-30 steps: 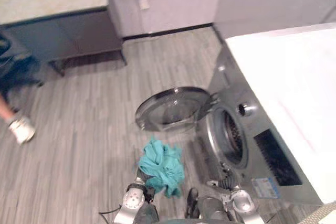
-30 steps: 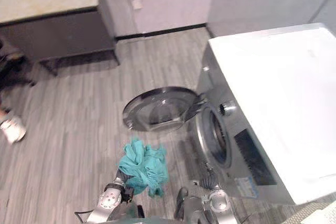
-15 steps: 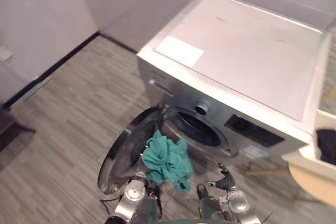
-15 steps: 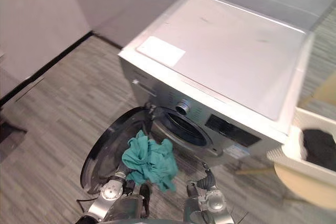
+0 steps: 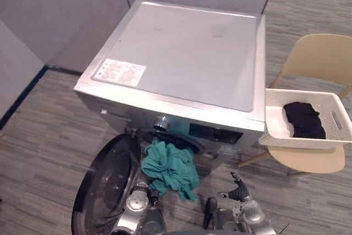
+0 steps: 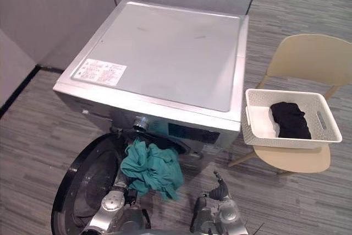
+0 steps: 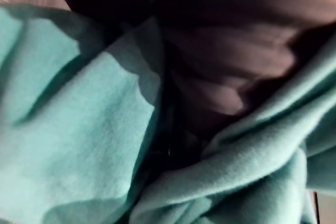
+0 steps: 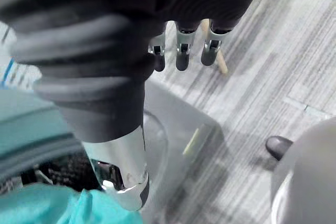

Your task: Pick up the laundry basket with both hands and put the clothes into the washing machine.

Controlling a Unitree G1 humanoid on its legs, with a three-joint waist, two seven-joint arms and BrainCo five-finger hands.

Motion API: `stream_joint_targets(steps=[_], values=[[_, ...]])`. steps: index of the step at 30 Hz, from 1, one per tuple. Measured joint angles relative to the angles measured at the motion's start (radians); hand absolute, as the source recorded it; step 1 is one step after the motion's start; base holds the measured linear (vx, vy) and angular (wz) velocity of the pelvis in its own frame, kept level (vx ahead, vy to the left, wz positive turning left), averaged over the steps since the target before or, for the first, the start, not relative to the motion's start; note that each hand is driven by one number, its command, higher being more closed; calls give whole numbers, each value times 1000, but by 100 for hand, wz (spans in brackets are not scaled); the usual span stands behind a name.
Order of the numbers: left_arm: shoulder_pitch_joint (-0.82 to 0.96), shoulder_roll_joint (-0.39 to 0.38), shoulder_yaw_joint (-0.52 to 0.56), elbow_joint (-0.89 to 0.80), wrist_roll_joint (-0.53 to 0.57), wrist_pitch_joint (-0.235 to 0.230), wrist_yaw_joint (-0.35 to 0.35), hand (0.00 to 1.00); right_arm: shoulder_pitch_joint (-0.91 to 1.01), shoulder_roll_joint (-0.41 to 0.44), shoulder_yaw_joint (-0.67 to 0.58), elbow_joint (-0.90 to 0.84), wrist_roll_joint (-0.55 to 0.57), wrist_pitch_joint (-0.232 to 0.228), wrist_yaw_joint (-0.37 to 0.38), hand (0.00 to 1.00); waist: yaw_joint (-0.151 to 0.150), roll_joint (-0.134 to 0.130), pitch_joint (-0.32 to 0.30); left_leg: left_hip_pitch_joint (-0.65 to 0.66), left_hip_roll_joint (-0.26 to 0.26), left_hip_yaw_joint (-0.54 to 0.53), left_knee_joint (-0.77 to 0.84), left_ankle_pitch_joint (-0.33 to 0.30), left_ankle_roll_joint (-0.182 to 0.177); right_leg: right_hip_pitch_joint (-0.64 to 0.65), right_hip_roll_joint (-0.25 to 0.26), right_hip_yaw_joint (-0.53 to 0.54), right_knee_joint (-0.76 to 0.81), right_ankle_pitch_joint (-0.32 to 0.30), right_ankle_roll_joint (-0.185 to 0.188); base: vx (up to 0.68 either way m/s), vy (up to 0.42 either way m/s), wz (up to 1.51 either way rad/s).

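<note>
At the washer mouth, we're holding the teal cloth bunched over the left hand, just in front of the washing machine, whose door is hanging open. That hand is buried in fabric, gripping it, though we cannot tell how far its fingers are closed. Right hand is hanging low, fingers straight, carrying nothing. Laundry basket is sitting on the chair beside the machine, with a black garment inside. We're judging it roughly halfway: teal not yet in, black untouched.

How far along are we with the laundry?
Done: door open, basket on the chair. In hand: teal cloth on the left hand, before the drum opening, not yet inside; right hand empty. Left: push it in, then the black garment in the basket.
</note>
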Motion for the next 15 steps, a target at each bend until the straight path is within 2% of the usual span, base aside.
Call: stream_joint_targets(steps=[1,2,3,5,7,9,11,13,15], values=[[-2,-1,-1,0,0,0,0,100,-1,0,-13,0,2,0,-6,0,-1,3,0,1,-21,-26,-48,2,-1,-2,-1,7,2,0,2,80,103,-55],[-2,-6,-3,0,0,0,0,100,6,-6,-23,2,2,1,-22,0,-3,15,-3,17,-49,-51,-151,34,-5,-6,8,22,12,-6,13,54,88,-36],[-2,-5,-2,2,0,0,3,100,6,-8,-24,9,3,1,-24,0,-2,16,-3,26,-46,-44,-162,19,0,-12,12,31,26,-15,23,86,116,-27],[-15,7,-5,4,-10,1,16,100,15,7,-29,11,8,0,-23,0,-8,-14,-7,35,-66,-38,-206,13,7,-31,-8,32,42,-25,39,56,79,2],[-15,10,-6,5,-35,1,15,100,27,17,-29,16,20,0,-23,0,-7,-30,-7,37,-85,-31,-213,12,9,-47,-27,34,69,-37,49,38,78,6],[-7,11,-7,5,-40,3,16,100,30,15,-30,19,32,0,-23,0,-8,-30,-5,36,-102,-24,-202,4,21,-63,-50,41,115,-63,61,37,84,4],[-26,15,-6,0,-41,3,16,100,-1,15,-29,24,45,-1,-23,0,-9,-39,16,-5,-117,-20,-134,-2,26,-115,-79,52,204,-94,65,-40,32,3],[-75,30,-1,-26,-48,3,33,100,-52,7,-30,27,73,-1,-26,0,-9,-36,72,-89,-110,-30,-2,-31,28,-186,-84,52,312,-111,56,-118,0,6],[-148,48,2,-61,-80,1,68,100,-113,4,-31,25,114,-1,-39,0,-10,-50,131,-219,-93,-54,156,-89,30,-300,-94,50,458,-172,50,-225,-25,14]])
